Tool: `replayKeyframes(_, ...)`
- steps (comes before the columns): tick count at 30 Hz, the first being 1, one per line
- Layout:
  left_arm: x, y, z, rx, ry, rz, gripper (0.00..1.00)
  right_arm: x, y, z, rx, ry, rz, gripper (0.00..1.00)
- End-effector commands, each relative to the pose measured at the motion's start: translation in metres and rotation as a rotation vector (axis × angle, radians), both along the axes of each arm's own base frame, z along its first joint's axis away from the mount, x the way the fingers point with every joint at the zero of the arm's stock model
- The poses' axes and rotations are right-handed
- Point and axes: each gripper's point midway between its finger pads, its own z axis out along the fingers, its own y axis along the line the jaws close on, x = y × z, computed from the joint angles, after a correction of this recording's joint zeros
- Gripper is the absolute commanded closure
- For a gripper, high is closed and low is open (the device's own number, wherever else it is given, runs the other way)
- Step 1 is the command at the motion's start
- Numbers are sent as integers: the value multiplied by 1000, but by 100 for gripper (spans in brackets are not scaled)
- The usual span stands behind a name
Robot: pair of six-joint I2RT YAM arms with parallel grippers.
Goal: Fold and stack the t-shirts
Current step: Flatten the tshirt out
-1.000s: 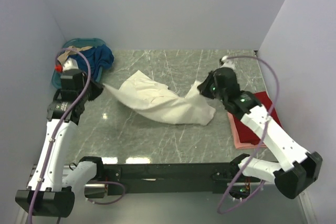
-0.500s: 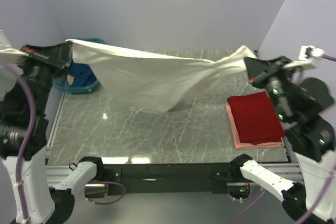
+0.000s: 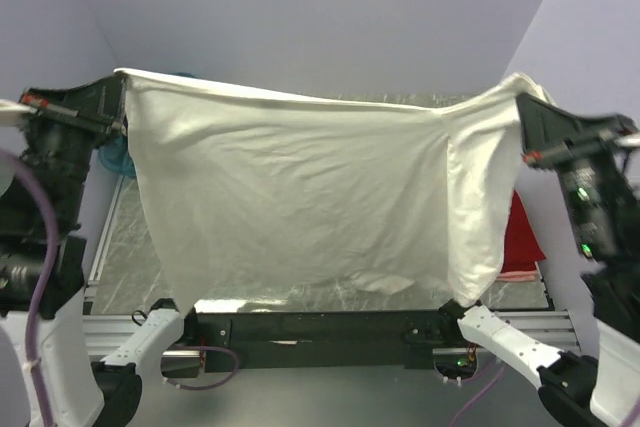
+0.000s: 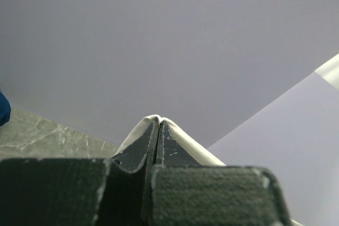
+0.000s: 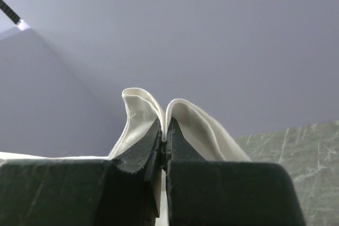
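Once lifted, the cream-white t-shirt [image 3: 300, 197] hung spread, ready for folding, between left end effector [image 4: 158, 133] and right end effector [image 5: 164, 133] (both gripping it).

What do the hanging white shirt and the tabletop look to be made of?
White t-shirt: soft matte knit cloth, probably cotton; it drapes and wrinkles where it hangs. Tabletop: grey-green with white veins, slightly glossy; marble or a marble-print laminate, cannot tell which.

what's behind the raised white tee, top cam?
Showing past the cream-white cloth t-shirt: slivers of the folded red t-shirt, pink t-shirt and teal plastic basket. Most of the grey marble table is covered.
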Motion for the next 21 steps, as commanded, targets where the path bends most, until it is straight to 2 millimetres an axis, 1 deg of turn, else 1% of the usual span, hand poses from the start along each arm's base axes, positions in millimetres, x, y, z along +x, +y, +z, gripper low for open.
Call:
replayKeyframes(1,53,4,-2,-39,-17,30,100,69,22,-5,-74,43,-73,100)
replayKeyframes(2,79,2,-19,-36,30,27,100,79,28,-1,-72,24,-69,100)
replayKeyframes(3,90,1,-16,-36,9,26,100,91,36,-2,-83,23,-53,100)
replayKeyframes(4,105,0,-23,-35,25,27,100,116,49,-12,-103,47,-35,100)
replayKeyframes(5,130,-1,-35,-24,59,30,100,128,54,-7,-106,19,-7,100)
replayKeyframes(6,143,-2,-31,-20,36,27,100,153,62,-14,-102,43,11,100)
replayKeyframes(7,155,-4,-30,-15,28,24,100,167,64,-14,-102,39,26,100)
replayKeyframes(8,184,-4,-44,0,61,27,100,181,64,-7,-106,4,55,100)
replayKeyframes(9,198,-5,-40,9,42,24,100,208,66,-10,-92,22,56,100)
replayKeyframes(10,206,-5,-27,17,11,26,100,221,69,-8,-95,14,82,100)
replayKeyframes(11,239,-6,-44,31,51,26,100,234,61,-3,-100,1,85,100)
replayKeyframes(12,252,-6,-42,34,44,25,100,257,62,4,-87,-7,96,100)
replayKeyframes(13,255,-2,-18,27,-17,23,100,268,58,10,-85,-19,94,100)
replayKeyframes(14,287,-1,-35,24,16,14,100,285,54,23,-83,-45,102,100)
replayKeyframes(15,287,1,-8,17,-49,8,100,291,50,32,-81,-67,100,100)
replayKeyframes(16,315,9,-22,4,-24,-7,100,295,47,40,-77,-87,98,100)
replayKeyframes(17,320,13,-15,-5,-46,-15,100,297,44,57,-64,-136,96,100)
replayKeyframes(18,316,20,7,-7,-107,-18,100,296,35,66,-61,-168,86,100)
replayKeyframes(19,329,21,5,-23,-122,-52,100,291,31,80,-54,-223,80,100)
replayKeyframes(20,329,23,10,-30,-146,-73,100,285,27,86,-39,-243,76,100)
replayKeyframes(21,326,35,20,-38,-186,-75,100,279,22,91,-33,-268,63,100)
